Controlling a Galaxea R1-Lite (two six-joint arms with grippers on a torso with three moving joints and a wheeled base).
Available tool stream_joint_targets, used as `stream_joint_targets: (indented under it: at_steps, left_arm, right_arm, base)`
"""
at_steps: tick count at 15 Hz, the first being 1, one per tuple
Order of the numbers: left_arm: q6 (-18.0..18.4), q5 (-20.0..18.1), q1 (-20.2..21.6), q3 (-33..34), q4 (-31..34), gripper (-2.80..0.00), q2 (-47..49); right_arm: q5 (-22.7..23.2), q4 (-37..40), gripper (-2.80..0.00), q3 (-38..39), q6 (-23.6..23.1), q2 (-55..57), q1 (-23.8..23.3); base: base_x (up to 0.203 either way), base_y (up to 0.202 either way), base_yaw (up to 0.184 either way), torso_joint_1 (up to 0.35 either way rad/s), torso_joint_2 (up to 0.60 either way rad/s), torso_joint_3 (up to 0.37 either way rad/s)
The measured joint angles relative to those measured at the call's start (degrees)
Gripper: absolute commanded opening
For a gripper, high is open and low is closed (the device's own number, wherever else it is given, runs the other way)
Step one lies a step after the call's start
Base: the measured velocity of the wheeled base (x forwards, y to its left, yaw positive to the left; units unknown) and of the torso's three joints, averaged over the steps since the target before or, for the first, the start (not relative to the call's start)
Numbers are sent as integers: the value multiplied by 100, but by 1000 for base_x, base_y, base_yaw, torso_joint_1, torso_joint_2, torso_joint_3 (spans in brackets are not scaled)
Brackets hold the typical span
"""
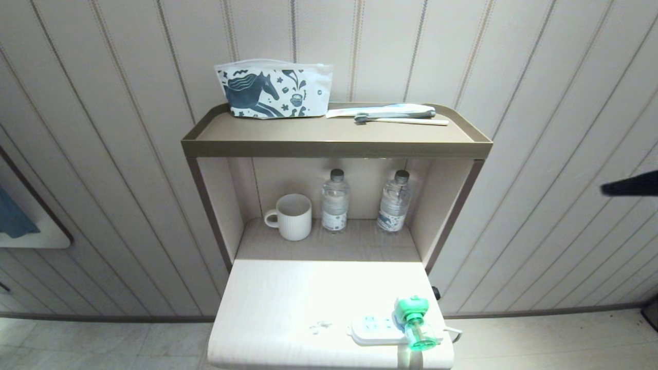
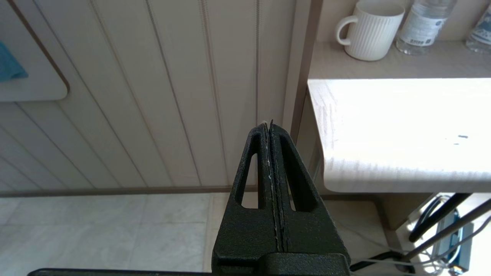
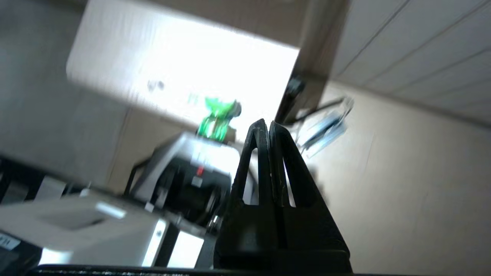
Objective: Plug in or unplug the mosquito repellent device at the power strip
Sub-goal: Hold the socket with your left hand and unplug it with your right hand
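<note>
Sitting plugged into power strip (image 1: 378,330) at bench (image 1: 288,308) front right corner, mosquito repellent device (image 1: 415,321): light, rigid plastic, bottle probably slick; grasp green body, steady strip. Right gripper (image 3: 265,126) clenched, empty, well apart; left gripper (image 2: 268,125) clenched, parked.

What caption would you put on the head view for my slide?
Mosquito repellent device sits plugged into the power strip on the bedside table; right tool, shut, enters at right.

No legible text was found, water bottles (image 1: 335,201) bore labels too small to read, pouch (image 1: 275,91) carried only a horse print, no lettering.
</note>
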Motion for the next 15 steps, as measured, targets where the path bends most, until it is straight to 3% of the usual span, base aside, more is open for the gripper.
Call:
stream_joint_targets:
  at_steps: [5, 6, 12, 15]
  left_arm:
    - [-23, 12, 0, -2, 0, -280, 0]
    - [-20, 15, 0, -2, -1, -280, 0]
    - [166, -3, 0, 3, -17, -280, -9]
    - [344, -20, 0, -687, 42, -280, 132]
  right_arm:
    - [187, 380, -280, 27, 487, 1624, 721]
    - [181, 380, 0, 90, 536, 1830, 783]
    - [41, 352, 0, 522, 554, 2301, 976]
    - [28, 350, 0, 523, 551, 2367, 1017]
  base:
    - [0, 0, 0, 0, 0, 0]
    - [0, 0, 0, 0, 0, 0]
    - [0, 0, 0, 0, 0, 0]
    - [0, 0, 0, 0, 0, 0]
